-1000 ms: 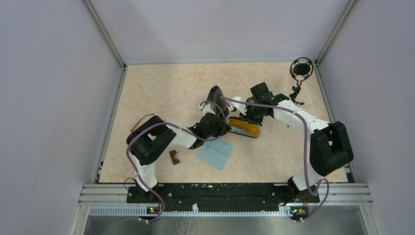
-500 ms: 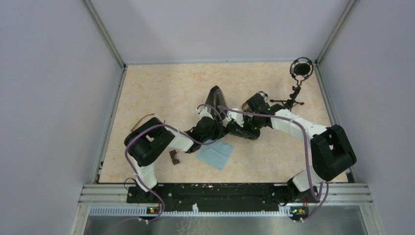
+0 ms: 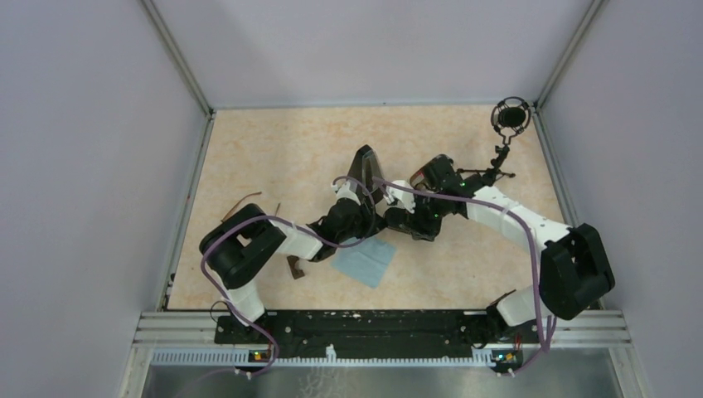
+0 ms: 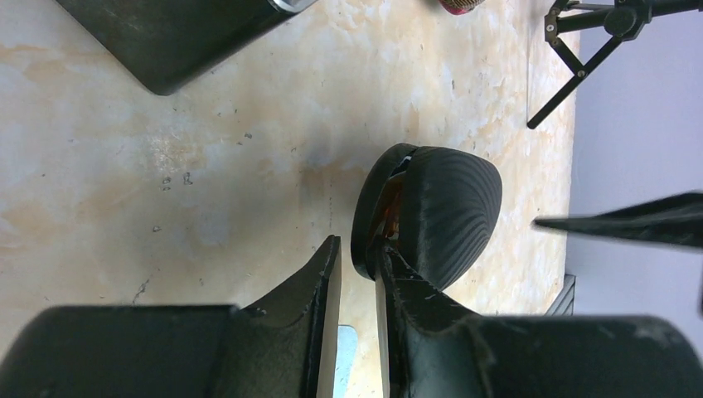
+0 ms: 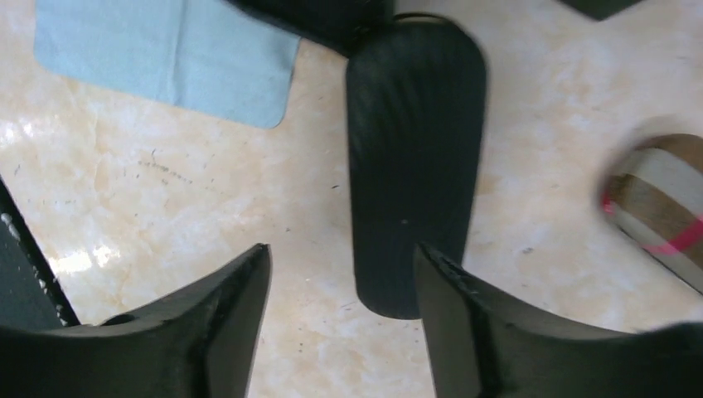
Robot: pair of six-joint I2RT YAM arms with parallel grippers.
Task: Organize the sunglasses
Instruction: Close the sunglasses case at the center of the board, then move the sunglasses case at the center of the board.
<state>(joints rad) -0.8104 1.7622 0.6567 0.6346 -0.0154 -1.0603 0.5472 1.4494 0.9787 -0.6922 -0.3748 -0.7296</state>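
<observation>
A black ribbed case (image 4: 448, 207) lies mid-table, its lid almost down, and the amber sunglasses (image 4: 390, 206) show only through the seam. My left gripper (image 4: 358, 250) is closed narrowly on the case's lower rim, one finger tucked into the seam. My right gripper (image 5: 341, 249) hangs open over the case's (image 5: 414, 157) other end, touching nothing. In the top view both grippers (image 3: 377, 217) (image 3: 406, 225) cover the case. The brown sunglasses (image 3: 294, 265) lie partly under my left arm, thin temples poking out behind it.
A blue cloth (image 3: 365, 259) lies just in front of the grippers. The black triangular case (image 3: 365, 162) stands behind them, and the plaid case (image 5: 655, 207) is beside the ribbed one. A microphone stand (image 3: 507, 124) occupies the back right corner. Walls close in three sides.
The case lay open showing amber lenses; its lid is now nearly down. My right gripper moved toward the front over it and opened. My left elbow swung left, its gripper staying at the case.
</observation>
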